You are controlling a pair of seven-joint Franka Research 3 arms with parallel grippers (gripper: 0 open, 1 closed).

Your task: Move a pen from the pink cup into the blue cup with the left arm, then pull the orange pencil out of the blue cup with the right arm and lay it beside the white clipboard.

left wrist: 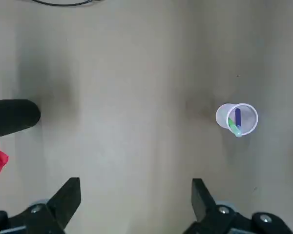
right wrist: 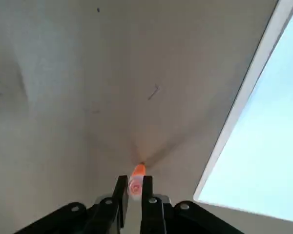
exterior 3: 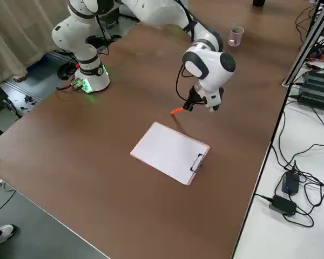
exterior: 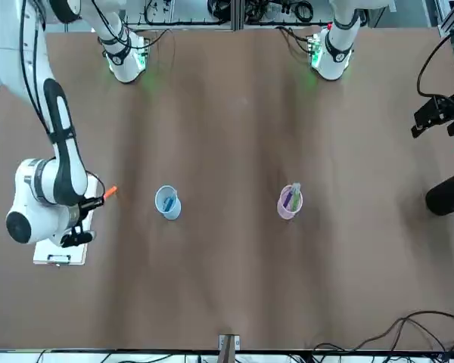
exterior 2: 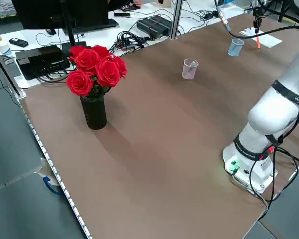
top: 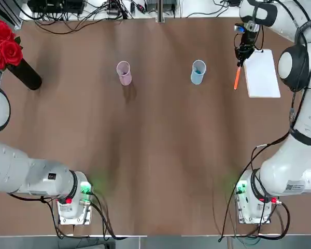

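Orange pencil (top: 237, 78) gripped in right gripper (right wrist: 135, 191), near white clipboard (top: 262, 73); its upper end was hidden. Left gripper (left wrist: 136, 202) stood wide, empty.

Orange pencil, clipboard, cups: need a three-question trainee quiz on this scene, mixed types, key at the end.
1. Which gripper holds the pencil: left or right?
2. True or false: the clipboard lies between the pink cup and the blue cup.
3. Fill in: the pens visible in the pink cup are purple and ____.

Key: 1. right gripper; 2. false; 3. green
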